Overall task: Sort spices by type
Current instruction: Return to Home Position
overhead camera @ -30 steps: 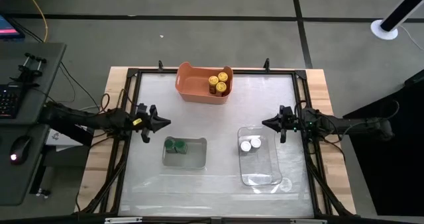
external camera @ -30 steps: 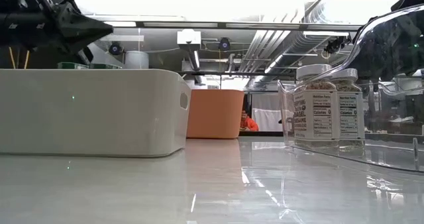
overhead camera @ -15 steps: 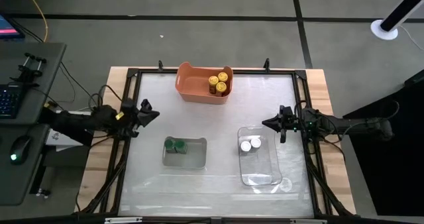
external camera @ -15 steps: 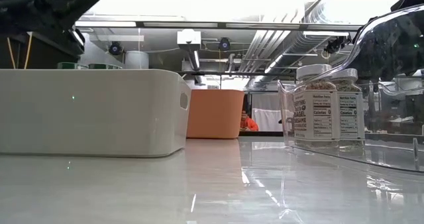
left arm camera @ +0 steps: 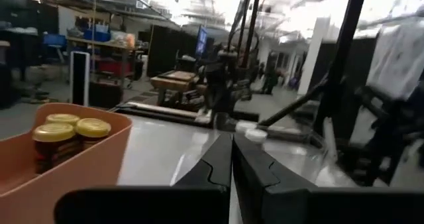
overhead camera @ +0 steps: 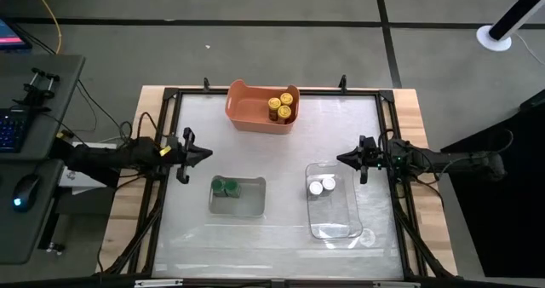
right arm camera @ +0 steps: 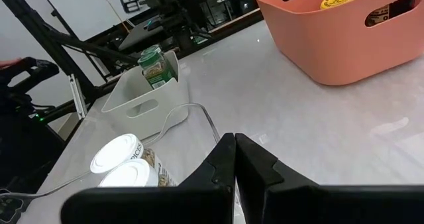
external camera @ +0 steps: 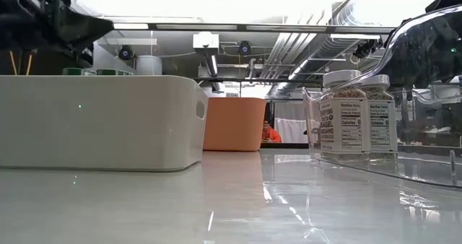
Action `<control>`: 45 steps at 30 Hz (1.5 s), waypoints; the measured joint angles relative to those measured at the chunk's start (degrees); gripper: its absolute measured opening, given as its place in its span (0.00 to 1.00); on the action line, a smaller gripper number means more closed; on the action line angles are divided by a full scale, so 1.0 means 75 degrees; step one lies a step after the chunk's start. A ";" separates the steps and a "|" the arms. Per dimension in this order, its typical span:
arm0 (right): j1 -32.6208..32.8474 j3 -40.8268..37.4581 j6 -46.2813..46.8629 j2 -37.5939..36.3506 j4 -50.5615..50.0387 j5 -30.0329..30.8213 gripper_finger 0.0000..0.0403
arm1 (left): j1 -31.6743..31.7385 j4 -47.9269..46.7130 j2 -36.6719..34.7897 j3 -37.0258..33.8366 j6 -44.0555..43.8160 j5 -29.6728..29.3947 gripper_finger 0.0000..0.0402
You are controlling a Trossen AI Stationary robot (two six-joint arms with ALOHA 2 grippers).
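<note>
The left tool (overhead camera: 203, 155) is held above the left edge of the bench (overhead camera: 281, 152), with its tips directed toward the bench centre. In the left wrist view its fingers (left arm camera: 218, 163) are seen pressed together, and nothing is held between them. The right tool (overhead camera: 341, 159) is positioned at the opposite edge, facing the left tool across the bench. Its fingers (right arm camera: 222, 163) are likewise closed together, and nothing is gripped.

The green-capped jars (overhead camera: 225, 186) are located near the left tool, ahead of its tips and off to the side. They stand upright at the end of the grey bin (overhead camera: 251, 198) nearest that tool. The white-capped jars (overhead camera: 322, 186) are found near the right tool, ahead of its tips and off to the side, inside the clear tray (overhead camera: 336, 220). The yellow-capped jars (overhead camera: 281, 105) are grouped at one end of the orange bin (overhead camera: 247, 111), well apart from both tools.
</note>
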 joint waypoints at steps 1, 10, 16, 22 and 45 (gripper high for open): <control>0.0000 0.0000 0.0000 0.0000 0.0000 0.0000 0.00 | 0.0043 -0.0079 0.0000 0.0000 0.0145 0.0008 0.00; 0.0000 0.0000 0.0000 0.0000 0.0000 0.0003 0.00 | 0.0216 -0.0454 0.0000 0.0000 0.0263 0.0049 0.00; 0.0000 0.0000 0.0000 0.0000 0.0000 0.0003 0.00 | 0.0367 -0.0466 0.0000 0.0000 0.0264 0.0049 0.00; 0.0000 0.0000 0.0000 0.0000 0.0002 0.0001 0.00 | 0.0398 -0.0467 0.0000 0.0000 0.0265 -0.0021 0.00; 0.0229 0.0000 -0.1032 -0.1076 0.0000 0.0010 0.00 | 0.0398 -0.0466 0.0000 0.0000 0.0265 -0.0030 0.00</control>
